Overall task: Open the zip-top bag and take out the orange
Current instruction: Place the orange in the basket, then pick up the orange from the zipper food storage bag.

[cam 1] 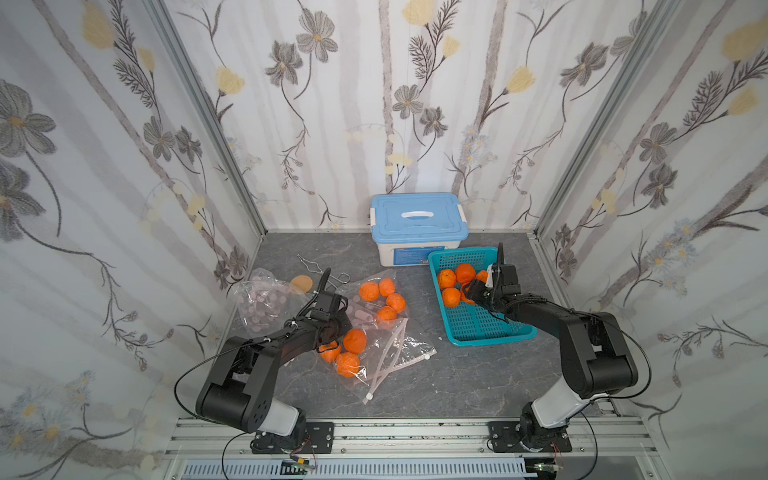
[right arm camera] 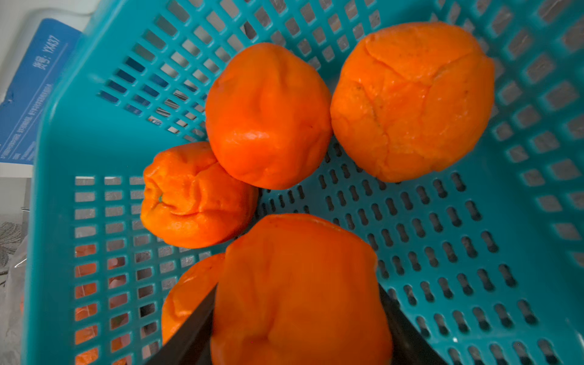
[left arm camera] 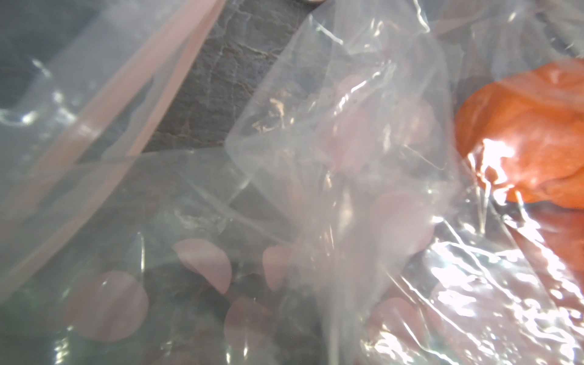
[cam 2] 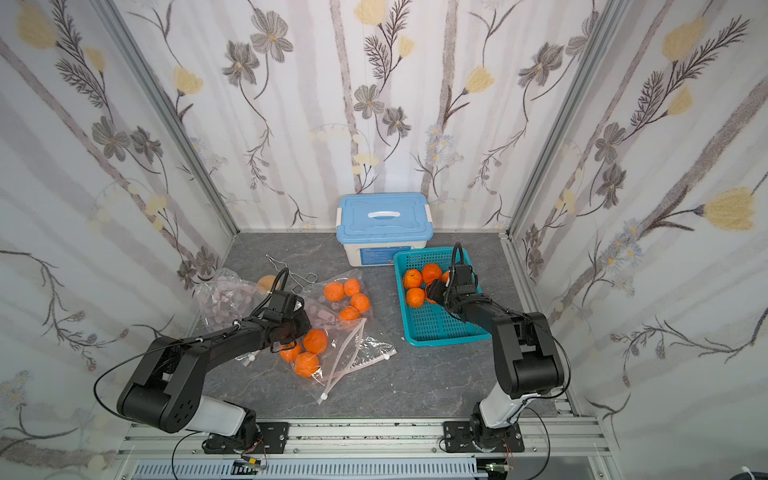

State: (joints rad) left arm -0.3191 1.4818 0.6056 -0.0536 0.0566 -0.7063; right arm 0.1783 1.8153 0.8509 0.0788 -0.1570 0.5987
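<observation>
Briefly: in both top views the right gripper (cam 1: 473,291) hangs over the teal basket (cam 1: 478,323), well apart from the zip-top bags (cam 1: 401,353). The left gripper (cam 1: 329,334) is the nearer one, set down in the film. A cluster of three oranges (cam 1: 354,340) lies just beside its jaws and a cluster of four (cam 1: 395,302) farther out beyond them, so seven oranges are under film. Whether one bag or two holds them I cannot tell. The left jaws are hidden under the wrist; they read as closed, on what I cannot say. Another bag (cam 1: 259,297), fruitless, lies on the gripper's other side.

Left wrist: crumpled clear film, a pink zip strip (left arm camera: 126,94) and one orange (left arm camera: 521,142) ahead and off to one side. No fingers show.

Right wrist: the jaws clasp the held orange (right arm camera: 300,278), with a dark finger (right arm camera: 196,328) against each flank. The basket floor lies straight ahead. Loose fruit in the basket: three whole, and a fourth half hidden behind a finger. The fruit is round, with no long axis. Judgement: release comes next.
</observation>
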